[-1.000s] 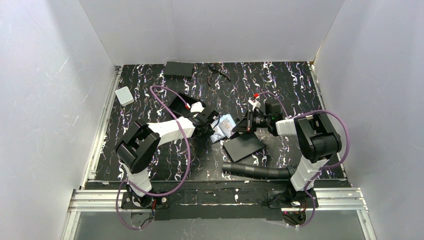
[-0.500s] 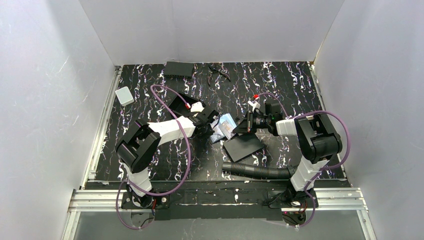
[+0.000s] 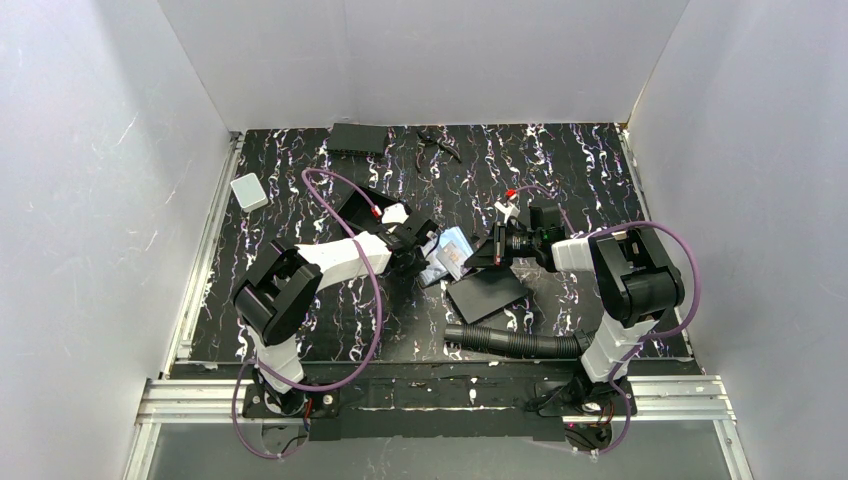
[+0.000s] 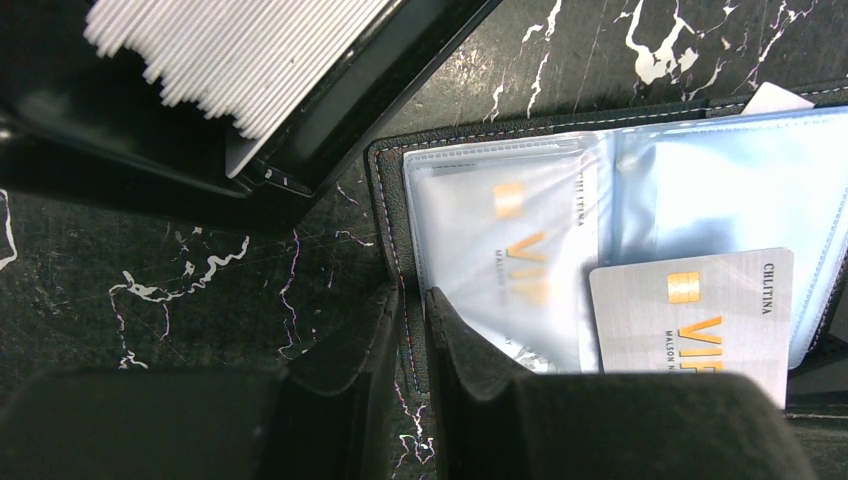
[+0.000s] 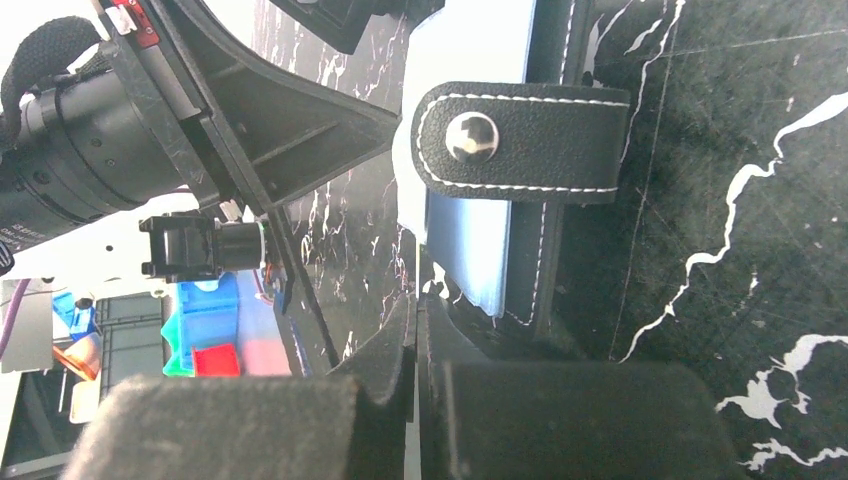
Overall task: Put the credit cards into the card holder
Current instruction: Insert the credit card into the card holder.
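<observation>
The card holder (image 3: 452, 255) lies open mid-table, black leather with pale-blue plastic sleeves (image 4: 700, 190). My left gripper (image 4: 412, 295) is shut on its stitched left cover edge (image 4: 385, 215). One credit card (image 4: 510, 235) sits inside a sleeve. A silver-grey credit card (image 4: 690, 315) lies face up over the sleeves' lower right. My right gripper (image 5: 415, 305) is shut on a thin credit card seen edge-on, beside the holder's blue sleeve (image 5: 475, 240) and snap strap (image 5: 520, 135). From above, the left gripper (image 3: 418, 255) and right gripper (image 3: 487, 252) flank the holder.
A black tray of stacked white cards (image 4: 230, 60) sits just left of the holder. A matte black sheet (image 3: 485, 293) and a black ribbed hose (image 3: 515, 342) lie in front. A white box (image 3: 248, 190) and a black box (image 3: 357, 137) stand further back.
</observation>
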### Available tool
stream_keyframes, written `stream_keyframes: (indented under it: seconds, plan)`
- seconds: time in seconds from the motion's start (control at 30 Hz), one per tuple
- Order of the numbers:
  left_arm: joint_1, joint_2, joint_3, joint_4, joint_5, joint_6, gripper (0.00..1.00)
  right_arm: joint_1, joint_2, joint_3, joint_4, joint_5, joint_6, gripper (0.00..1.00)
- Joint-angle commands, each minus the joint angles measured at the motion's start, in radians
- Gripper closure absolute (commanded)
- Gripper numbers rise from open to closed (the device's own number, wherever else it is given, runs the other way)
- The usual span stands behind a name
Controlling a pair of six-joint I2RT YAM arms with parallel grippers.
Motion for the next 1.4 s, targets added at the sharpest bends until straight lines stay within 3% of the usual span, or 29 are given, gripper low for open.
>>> stream_keyframes:
  seconds: [0.0, 0.53, 1.37]
  plan:
    - [0.006, 0.084, -0.047, -0.156, -0.020, 0.034, 0.86, 0.013, -0.036, 0.004, 0.010, -0.027, -0.008, 0.99]
    - [0.006, 0.081, -0.052, -0.159, -0.016, 0.034, 0.86, 0.048, 0.096, 0.160, -0.102, 0.024, -0.063, 0.99]
    - [0.006, 0.078, -0.035, -0.161, -0.014, 0.054, 0.86, 0.066, 0.209, 0.232, -0.047, 0.045, -0.075, 0.99]
